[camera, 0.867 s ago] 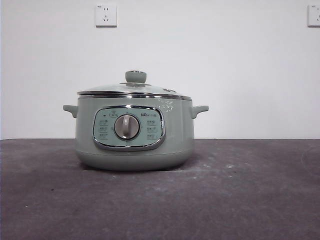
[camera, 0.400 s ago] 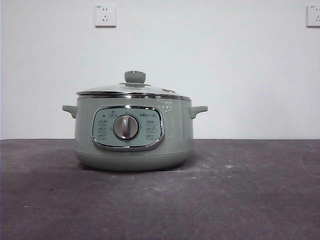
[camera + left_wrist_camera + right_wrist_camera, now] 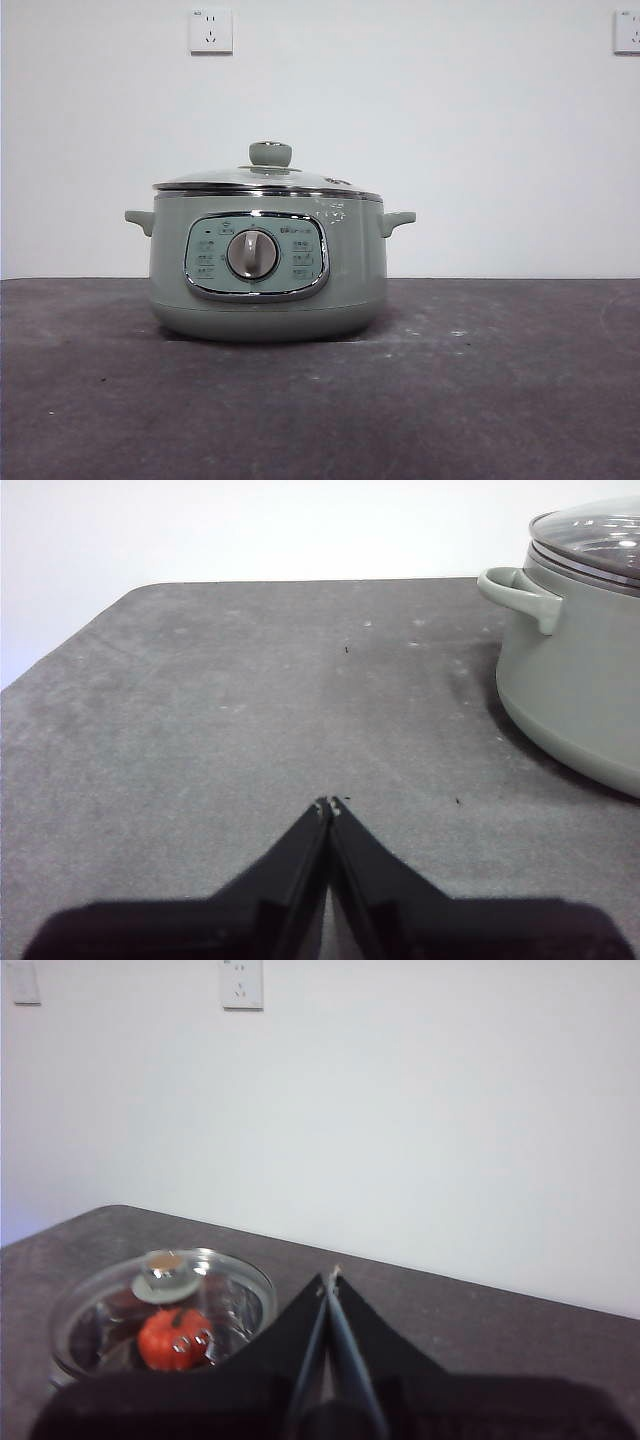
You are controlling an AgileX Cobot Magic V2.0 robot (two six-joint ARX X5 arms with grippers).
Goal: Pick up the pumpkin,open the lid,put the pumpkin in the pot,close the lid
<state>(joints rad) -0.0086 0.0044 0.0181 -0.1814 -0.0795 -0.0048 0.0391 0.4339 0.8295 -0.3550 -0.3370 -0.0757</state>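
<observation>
The pale sage-green round electric cooking pot [image 3: 268, 265] stands on the dark grey table [image 3: 500, 390], left of the middle in the front view, with a small handle jutting from each side. Its chrome-framed control panel [image 3: 256, 256] carries small printed labels around the grey central dial [image 3: 252, 254], but the writing is too small to read, and a faint mark high on the pot's wall is equally unclear. The round clear glass lid [image 3: 267, 180] with a steel rim and a sage-green knob sits closed on the pot. Through the glass, the right wrist view shows the small glossy orange pumpkin [image 3: 173, 1338] lying inside the pot.

Two white wall sockets [image 3: 211, 30] hang on the white wall behind the table.

The left gripper [image 3: 329, 805] hovers over bare table, well apart from the pot's handle, its two black jaws pressed together and holding nothing. The right gripper [image 3: 330, 1278] is raised above table height beside the pot, jaws likewise closed and empty. The table lies open in front of the pot and to both sides; its far edge runs along the wall, and one cut corner shows in the left wrist view.
</observation>
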